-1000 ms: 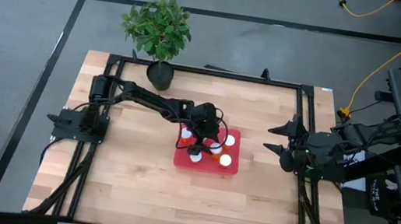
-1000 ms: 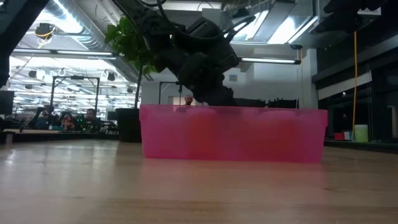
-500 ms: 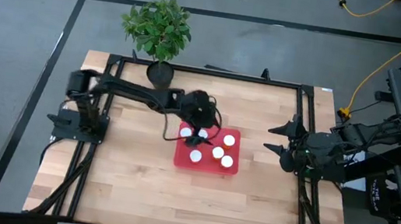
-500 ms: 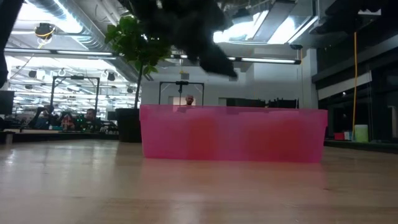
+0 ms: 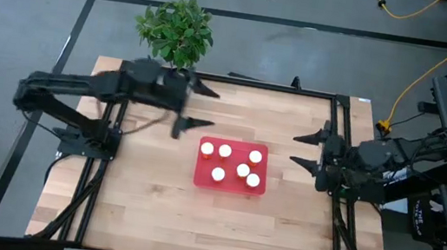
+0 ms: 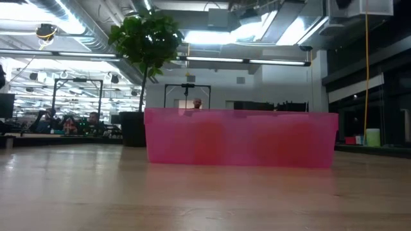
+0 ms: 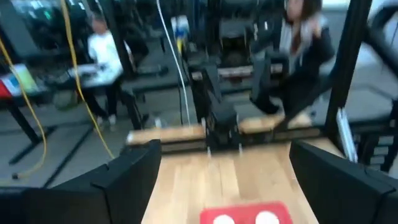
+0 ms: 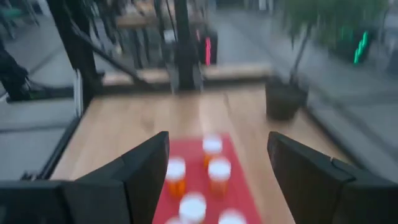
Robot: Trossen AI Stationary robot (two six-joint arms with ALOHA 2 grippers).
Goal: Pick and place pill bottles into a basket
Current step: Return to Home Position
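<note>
The basket (image 5: 229, 185), a deep, see-through pink-red bin, lies at the table's middle; the low view shows its near wall (image 6: 241, 138). Several pill bottles (image 5: 242, 170) stand upright in it, white caps up, also seen as pill bottles (image 8: 176, 177) in the right wrist view. My left gripper (image 5: 201, 107) hangs open and empty, high above the table, left of and beyond the basket, pointing almost level toward it. My right gripper (image 5: 294, 150) is open and empty off the basket's right side, also facing it. Neither gripper shows in the low view.
A potted plant (image 5: 179, 35) stands at the table's far edge, its black pot (image 5: 179, 82) close beside my left gripper. A black frame rail (image 5: 230, 80) runs round the table. Bare wood (image 5: 192, 226) lies near the front edge. People sit in the room beyond.
My left gripper has risen out of the basket and drawn back toward the table's left and far edges, tipping from pointing down to almost level. The bottles it stood over now show uncovered in the basket. My right gripper has tipped up a little in place.
</note>
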